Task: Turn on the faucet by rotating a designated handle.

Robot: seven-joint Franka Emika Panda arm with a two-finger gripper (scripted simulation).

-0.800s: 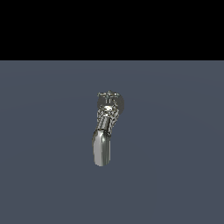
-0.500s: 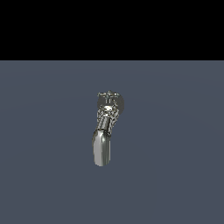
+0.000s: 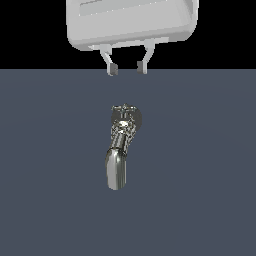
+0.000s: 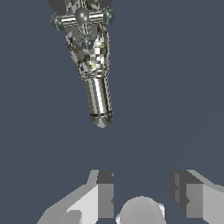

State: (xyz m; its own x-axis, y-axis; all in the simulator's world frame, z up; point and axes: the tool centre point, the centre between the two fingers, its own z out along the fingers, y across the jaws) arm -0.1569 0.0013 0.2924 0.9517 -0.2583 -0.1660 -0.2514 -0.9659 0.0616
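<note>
Dark grey floor (image 3: 210, 200) fills most of the exterior view. Gripper (image 3: 127, 69) hangs at the top of that view, body cropped by the frame edge, jaws spread apart, nothing between them. Chrome faucet (image 3: 120, 147) lies on the floor well apart from the gripper, spout pointing toward the exterior view's bottom. Handle (image 3: 124, 110), a cross of small knobs, sits at the faucet end nearer the gripper. In the wrist view the faucet (image 4: 92, 65) is cut off above the handle (image 4: 83, 17); fingers (image 4: 105, 194) only partly in frame.
</note>
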